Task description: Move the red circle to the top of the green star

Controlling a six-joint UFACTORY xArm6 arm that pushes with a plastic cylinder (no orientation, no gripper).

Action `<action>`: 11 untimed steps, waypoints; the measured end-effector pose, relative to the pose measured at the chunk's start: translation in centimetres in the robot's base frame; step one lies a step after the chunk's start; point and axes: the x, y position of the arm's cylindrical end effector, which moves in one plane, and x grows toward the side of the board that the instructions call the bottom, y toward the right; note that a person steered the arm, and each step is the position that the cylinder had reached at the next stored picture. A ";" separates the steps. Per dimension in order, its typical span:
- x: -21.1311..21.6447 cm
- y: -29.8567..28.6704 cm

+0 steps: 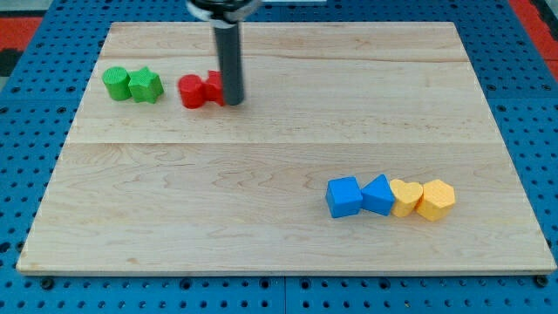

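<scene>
The red circle (pixel 191 92) sits level with the green star (pixel 146 85), just to its right and not yet above it, so our task is barely begun. Our tip (pixel 233 101), a bare rod with nothing to open or close, touches the other red block (pixel 213 88) from the right; the green circle (pixel 115 84) flanks the star's left.

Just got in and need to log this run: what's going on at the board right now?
A single arm with a dark rod is pushing blocks on a wooden board. My tip sits against the right side of two red blocks near the view's top left; which one is the circle is hard to tell. Two green blocks lie further left, apart from the red ones. Two blue blocks and two yellow blocks form a row at the lower right, untouched.
</scene>
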 end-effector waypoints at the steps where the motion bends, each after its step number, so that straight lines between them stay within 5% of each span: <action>1: 0.0 -0.2; 5: 1.6 -4.2; 9: -12.0 -6.1; 10: -12.0 3.5; 11: -6.7 6.6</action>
